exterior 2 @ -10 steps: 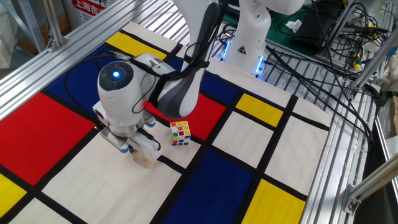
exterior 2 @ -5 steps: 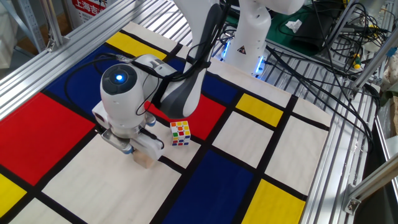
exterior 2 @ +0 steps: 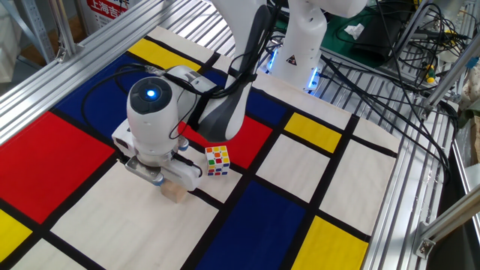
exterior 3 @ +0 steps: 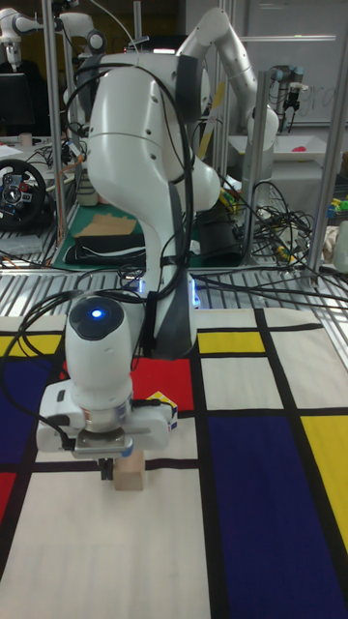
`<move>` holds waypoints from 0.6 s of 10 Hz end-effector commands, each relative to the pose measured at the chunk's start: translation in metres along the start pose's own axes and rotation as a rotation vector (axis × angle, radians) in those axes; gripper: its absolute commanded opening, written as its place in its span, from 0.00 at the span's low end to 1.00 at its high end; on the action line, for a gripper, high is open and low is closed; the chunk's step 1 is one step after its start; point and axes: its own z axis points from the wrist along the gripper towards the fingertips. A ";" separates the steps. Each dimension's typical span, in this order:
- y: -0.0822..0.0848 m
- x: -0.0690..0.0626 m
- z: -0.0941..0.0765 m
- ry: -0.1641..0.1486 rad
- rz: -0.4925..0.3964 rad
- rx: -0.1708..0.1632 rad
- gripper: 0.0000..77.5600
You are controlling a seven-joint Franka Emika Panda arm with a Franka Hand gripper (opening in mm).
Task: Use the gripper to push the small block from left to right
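The push looks to be in its early part, judged from how things lie; nearest the fixed camera, the plain light tan wooden small block (exterior 2: 175,193) sits on a cream panel of the colour-blocked bench (exterior 2: 345,180), just by a black dividing line, with open panels lying to its right in the tall view; most of the travel rightward seems left to do. Directly over and against it hangs the small dark two-finger gripper (exterior 3: 106,467), low at the block's left side in the tall view and apparently touching it; its fingers are together, below the white-and-grey boxy wrist (exterior 2: 159,166); it does not appear to clasp the block. Just beyond stands the multicoloured sticker puzzle cube (exterior 2: 217,160), near the block but apart from it.
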 end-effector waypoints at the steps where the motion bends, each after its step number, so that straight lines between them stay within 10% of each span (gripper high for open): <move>1: 0.000 -0.001 -0.001 0.001 -0.018 0.002 0.00; 6: 0.000 -0.001 -0.001 0.006 -0.054 -0.030 0.00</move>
